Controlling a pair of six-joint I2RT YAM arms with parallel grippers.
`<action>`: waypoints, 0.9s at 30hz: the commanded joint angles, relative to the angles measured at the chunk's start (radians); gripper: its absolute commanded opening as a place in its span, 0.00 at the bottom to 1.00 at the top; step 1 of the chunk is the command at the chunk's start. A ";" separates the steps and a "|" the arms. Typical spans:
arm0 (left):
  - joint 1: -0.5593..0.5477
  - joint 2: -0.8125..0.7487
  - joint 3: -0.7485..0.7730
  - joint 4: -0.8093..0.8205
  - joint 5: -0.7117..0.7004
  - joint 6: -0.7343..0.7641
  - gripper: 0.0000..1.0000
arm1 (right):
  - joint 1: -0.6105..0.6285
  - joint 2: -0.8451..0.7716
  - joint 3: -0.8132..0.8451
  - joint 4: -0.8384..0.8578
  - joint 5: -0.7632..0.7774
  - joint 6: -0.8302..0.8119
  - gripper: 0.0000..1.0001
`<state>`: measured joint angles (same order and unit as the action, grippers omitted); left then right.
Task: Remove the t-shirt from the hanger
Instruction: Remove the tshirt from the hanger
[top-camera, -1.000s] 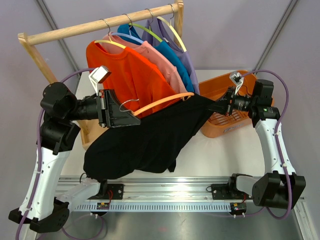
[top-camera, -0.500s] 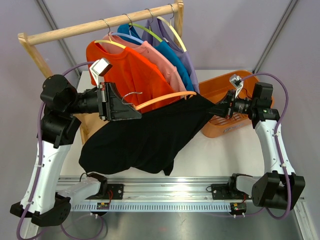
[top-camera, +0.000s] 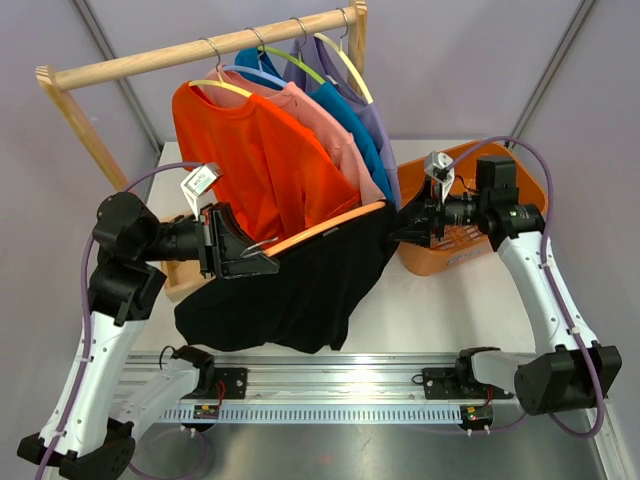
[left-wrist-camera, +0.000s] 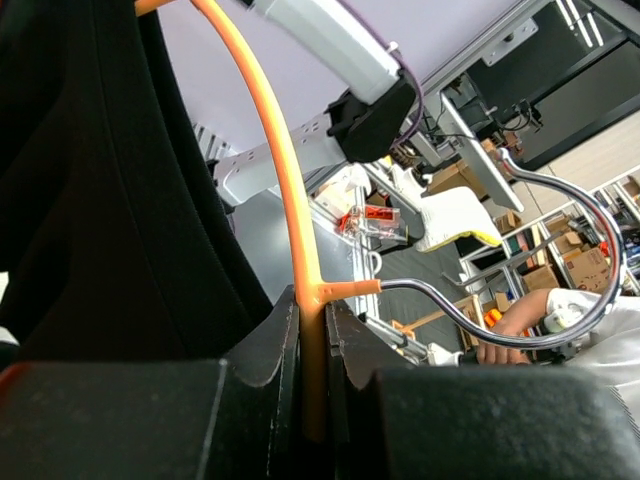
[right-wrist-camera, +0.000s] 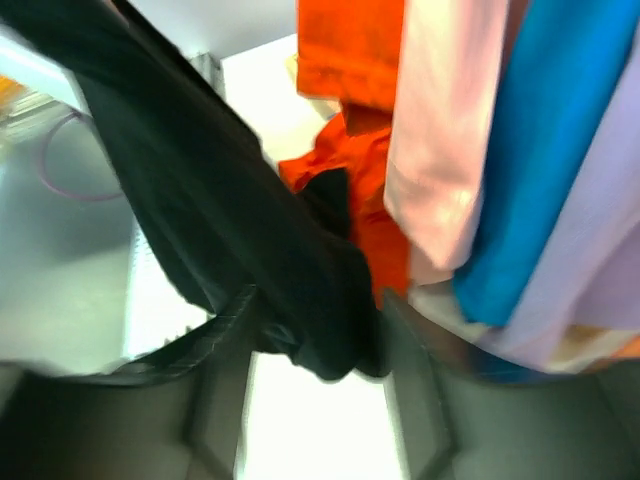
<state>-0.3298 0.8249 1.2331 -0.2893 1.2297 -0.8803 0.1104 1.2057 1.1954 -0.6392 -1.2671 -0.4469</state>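
A black t-shirt hangs from an orange hanger over the table's left half. My left gripper is shut on the hanger's neck, just below its metal hook. In the left wrist view the orange hanger runs up from between the jaws of the left gripper, with the black t-shirt draped to the left. My right gripper is at the shirt's right end, open. In the blurred right wrist view, the black t-shirt sags between the spread fingers of the right gripper.
A wooden rack behind carries orange, pink, blue and purple shirts on hangers, close to the black one. An orange basket stands at the right, under my right arm. The white table shows in front.
My right gripper has opened and let go of the shirt's stretched end, and moved left. The black shirt now hangs slack. My left gripper has lowered the hanger slightly.
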 joint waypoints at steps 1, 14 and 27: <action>0.005 -0.018 0.002 -0.032 -0.021 0.128 0.00 | -0.002 -0.020 0.142 -0.127 0.022 -0.227 0.64; -0.005 -0.036 -0.057 -0.229 -0.081 0.185 0.00 | 0.165 0.045 0.491 -0.746 0.046 -0.883 0.65; -0.047 -0.040 -0.126 -0.013 -0.114 -0.063 0.00 | 0.537 0.018 0.386 -0.380 0.458 -0.771 0.50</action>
<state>-0.3626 0.7998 1.1015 -0.4538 1.1286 -0.8551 0.5900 1.2388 1.6115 -1.1793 -0.9733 -1.2446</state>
